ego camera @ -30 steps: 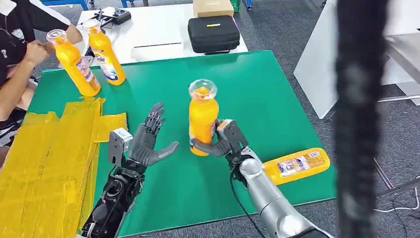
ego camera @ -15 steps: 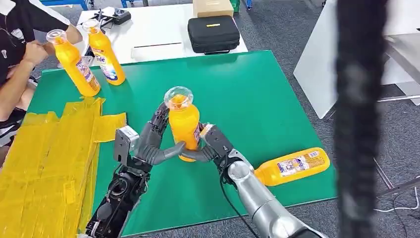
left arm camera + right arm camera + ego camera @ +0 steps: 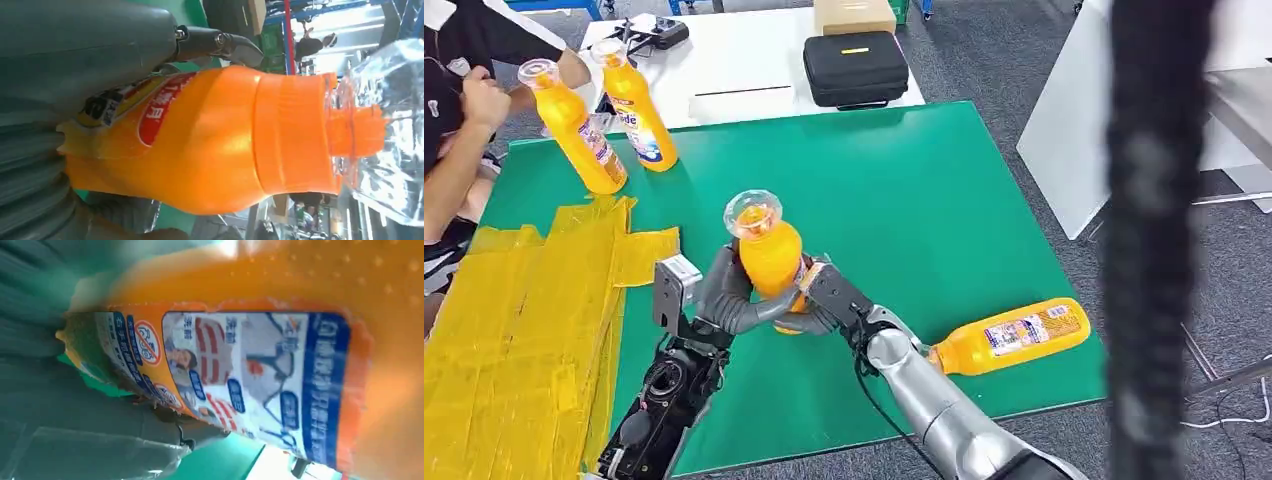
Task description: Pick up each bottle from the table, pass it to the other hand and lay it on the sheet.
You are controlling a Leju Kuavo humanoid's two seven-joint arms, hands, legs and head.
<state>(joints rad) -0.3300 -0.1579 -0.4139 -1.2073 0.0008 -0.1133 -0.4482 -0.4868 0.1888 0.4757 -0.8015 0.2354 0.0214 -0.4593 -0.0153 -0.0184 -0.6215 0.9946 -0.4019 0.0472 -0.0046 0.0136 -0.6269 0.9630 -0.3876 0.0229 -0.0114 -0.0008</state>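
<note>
An upright orange bottle [image 3: 771,258] with a clear cap hangs just above the green table [image 3: 944,190], between my two hands. My left hand [image 3: 724,297] wraps it from the left, thumb across the front of its base. My right hand [image 3: 822,300] still grips its lower body from the right. The left wrist view has the same bottle [image 3: 215,150] close up against my left hand [image 3: 75,50]. Its label [image 3: 250,380] fills the right wrist view. Another orange bottle [image 3: 1014,337] lies on its side near the table's right front corner. The yellow sheet [image 3: 514,320] covers the table's left part.
Two more orange bottles [image 3: 574,130] [image 3: 636,105] stand at the table's back left, next to a seated person [image 3: 459,120]. A black case [image 3: 855,67] and a cardboard box [image 3: 854,15] sit on the white table behind. A dark blurred pole [image 3: 1149,240] crosses the right.
My right hand has carried the upright bottle leftward and nearer to me. My left hand, open a second ago, has closed round it.
</note>
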